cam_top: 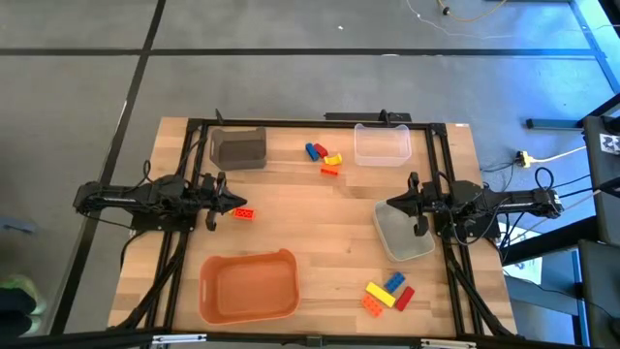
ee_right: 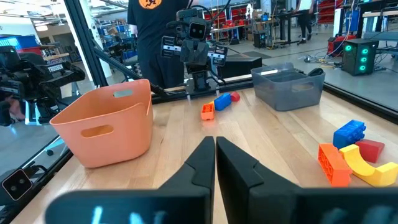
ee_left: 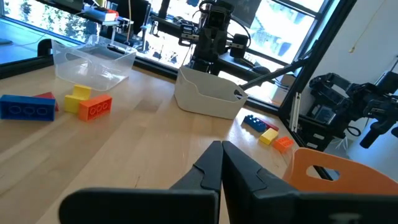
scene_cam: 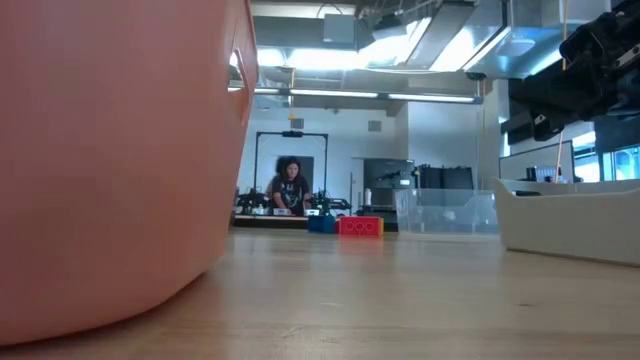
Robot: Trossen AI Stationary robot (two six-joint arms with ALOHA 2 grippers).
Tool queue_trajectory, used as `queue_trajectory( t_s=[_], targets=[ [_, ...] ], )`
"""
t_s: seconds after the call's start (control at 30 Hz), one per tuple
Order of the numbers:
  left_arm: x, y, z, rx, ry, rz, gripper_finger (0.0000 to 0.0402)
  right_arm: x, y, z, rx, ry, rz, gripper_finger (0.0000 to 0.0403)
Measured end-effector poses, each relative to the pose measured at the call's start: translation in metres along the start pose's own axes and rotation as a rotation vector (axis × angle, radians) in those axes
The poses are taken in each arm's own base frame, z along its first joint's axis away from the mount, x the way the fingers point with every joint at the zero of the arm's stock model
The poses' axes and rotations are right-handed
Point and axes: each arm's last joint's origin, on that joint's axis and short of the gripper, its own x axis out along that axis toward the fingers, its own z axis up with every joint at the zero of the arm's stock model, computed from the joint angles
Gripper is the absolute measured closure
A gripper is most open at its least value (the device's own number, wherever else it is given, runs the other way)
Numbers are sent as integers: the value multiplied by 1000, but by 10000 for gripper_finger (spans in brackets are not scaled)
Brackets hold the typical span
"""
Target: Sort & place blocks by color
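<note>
On the table's left side the left gripper (cam_top: 235, 202) hangs well above the wood, its fingers (ee_left: 208, 167) pressed together with nothing between them. Under its tip lies a small group of blocks, flat on the wood and well below the fingertips, partly hidden from above. Toward the near edge sits the orange bin (cam_top: 248, 285), with bare wood between it and those blocks. At the far edge, left of centre, stands the dark bin (cam_top: 238, 148).

Right of the dark bin, near the far edge, one cluster of blocks (cam_top: 324, 156) lies in a tight huddle: a blue one and a red one side by side, a yellow one and an orange one just beside them. They are small studded rectangular bricks, except the yellow one, which is a curved arch. The clear bin (cam_top: 382, 144) stands just right of this group, against the far edge.

Wide open wood fills the table's middle, between the two arms and between the two clusters.

Farther right, the pale bin (cam_top: 402, 233) sits tilted, and the right gripper (cam_top: 392, 204) hovers at its far rim, fingers (ee_right: 204, 163) closed together and empty. Near the front edge, right of the orange bin, the second cluster (cam_top: 387, 293) holds blue, yellow, orange and red bricks touching one another, with clear wood around them.
</note>
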Motion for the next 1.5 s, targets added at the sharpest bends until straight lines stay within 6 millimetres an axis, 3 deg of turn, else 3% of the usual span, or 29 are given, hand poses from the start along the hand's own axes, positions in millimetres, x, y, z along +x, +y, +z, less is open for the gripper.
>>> queue_trajectory(
  t_s=[1.27,1.37,1.5],
  targets=[
    [0,0,0,0,0,0,401,0,0,0,-5,-4,0,384],
    [0,0,0,0,0,0,401,-1,2,10,12,-103,13,384],
    [0,0,0,0,0,0,401,-8,6,39,236,-411,95,384]
  ],
)
